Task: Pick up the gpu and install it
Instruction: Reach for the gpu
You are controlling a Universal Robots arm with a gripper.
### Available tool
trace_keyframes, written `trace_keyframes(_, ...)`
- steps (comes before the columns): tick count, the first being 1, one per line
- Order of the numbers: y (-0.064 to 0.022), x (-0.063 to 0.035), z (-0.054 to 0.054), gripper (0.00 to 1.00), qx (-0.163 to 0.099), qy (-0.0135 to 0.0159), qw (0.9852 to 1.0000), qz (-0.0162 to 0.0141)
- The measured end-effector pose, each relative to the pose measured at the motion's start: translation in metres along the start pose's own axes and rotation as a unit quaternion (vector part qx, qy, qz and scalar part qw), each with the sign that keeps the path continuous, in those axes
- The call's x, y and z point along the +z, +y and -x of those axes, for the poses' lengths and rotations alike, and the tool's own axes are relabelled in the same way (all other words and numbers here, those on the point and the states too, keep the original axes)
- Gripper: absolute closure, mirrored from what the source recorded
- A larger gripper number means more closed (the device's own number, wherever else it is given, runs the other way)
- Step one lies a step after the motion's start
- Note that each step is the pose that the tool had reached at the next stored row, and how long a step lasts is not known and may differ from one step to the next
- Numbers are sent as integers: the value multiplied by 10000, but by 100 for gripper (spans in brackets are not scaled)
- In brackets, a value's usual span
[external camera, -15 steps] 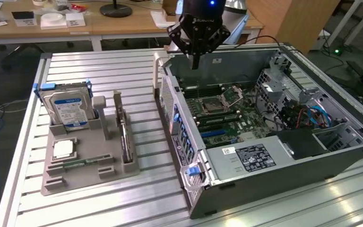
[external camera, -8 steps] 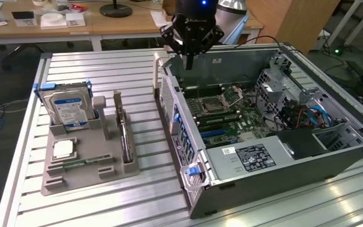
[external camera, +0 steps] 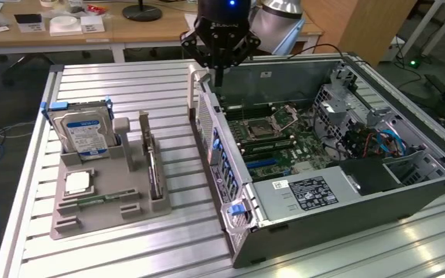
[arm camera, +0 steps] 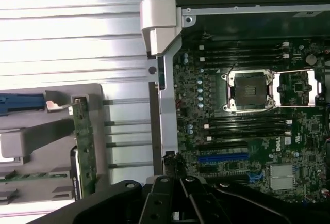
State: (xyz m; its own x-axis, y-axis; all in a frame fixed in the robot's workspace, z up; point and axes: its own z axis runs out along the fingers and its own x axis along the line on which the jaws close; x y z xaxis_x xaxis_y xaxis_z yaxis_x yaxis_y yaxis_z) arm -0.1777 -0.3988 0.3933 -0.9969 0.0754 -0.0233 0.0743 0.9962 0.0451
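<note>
gray holder (external camera: 106,194) with hard drive (external camera: 83,132) and gpu (external camera: 154,174) standing on edge, open PC case (external camera: 361,202) with motherboard (external camera: 280,145), gripper (external camera: 217,80) pinched closed, empty, above case rear wall

gpu (external camera: 154,174) upright in holder (external camera: 114,180), case (external camera: 377,204) beside

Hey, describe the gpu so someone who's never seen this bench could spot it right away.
Find the grey holder tray to the exterior view's left of the open computer case. The gpu stands on edge in the tray's slot nearest the case: a thin, long green board, unlike the labelled silver hard drive.
</note>
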Motion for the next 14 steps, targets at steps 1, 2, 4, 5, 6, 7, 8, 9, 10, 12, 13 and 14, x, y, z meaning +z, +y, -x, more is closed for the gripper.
trace_keyframes(1, -2, -1, -32, 89, 0, 0, 10000, 0)
trace_keyframes(2, -4, -2, -60, 89, 0, 0, 10000, 0)
trace_keyframes(4, -10, -3, -124, 89, -1, 0, 10000, 0)
trace_keyframes(5, -12, -5, -160, 89, -1, 0, 10000, -1)
trace_keyframes(6, -15, -6, -197, 89, 0, 0, 10000, 0)
trace_keyframes(7, -17, -6, -232, 89, 0, 0, 10000, 0)
trace_keyframes(8, -20, -8, -269, 89, 0, 1, 10000, -1)
trace_keyframes(9, -23, -8, -300, 89, -1, 0, 10000, 0)
trace_keyframes(10, -25, -9, -334, 89, -1, 0, 10000, 0)
trace_keyframes(12, -30, -11, -406, 89, 0, 0, 10000, 0)
trace_keyframes(13, -33, -12, -439, 89, 0, 0, 10000, 0)
trace_keyframes(14, -35, -13, -470, 89, 0, 0, 10000, -1)
